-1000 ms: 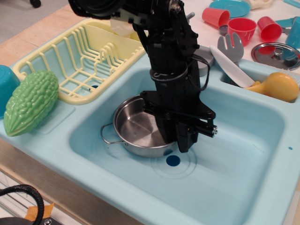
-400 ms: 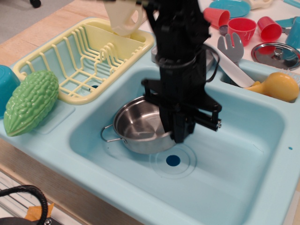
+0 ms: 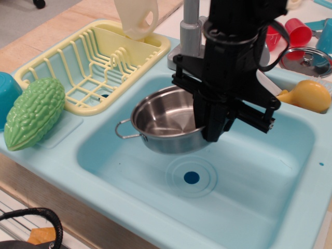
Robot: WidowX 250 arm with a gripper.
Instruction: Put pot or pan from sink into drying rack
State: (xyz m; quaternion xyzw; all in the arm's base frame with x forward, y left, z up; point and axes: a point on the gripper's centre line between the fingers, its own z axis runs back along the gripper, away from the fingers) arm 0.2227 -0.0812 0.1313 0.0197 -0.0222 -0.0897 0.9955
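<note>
The shiny steel pot [image 3: 163,122] with a thin wire loop handle on its left hangs tilted above the floor of the light-blue sink [image 3: 259,176]. My black gripper [image 3: 210,127] is shut on the pot's right rim and holds it up. The dark-blue drain hole [image 3: 191,178] lies below the pot. The pale yellow drying rack [image 3: 96,65] stands to the upper left of the sink, apart from the pot. The pot's right handle is hidden behind the gripper.
A green bumpy gourd [image 3: 33,111] lies left of the sink beside a blue bowl [image 3: 6,93]. A grey faucet [image 3: 189,26] rises behind the sink. A yellow pear-like toy [image 3: 306,96], red cups [image 3: 298,31], and a steel lid [image 3: 308,59] sit at the back right.
My gripper has risen with the pot in it. The pot has left the sink floor and moved up and slightly right.
</note>
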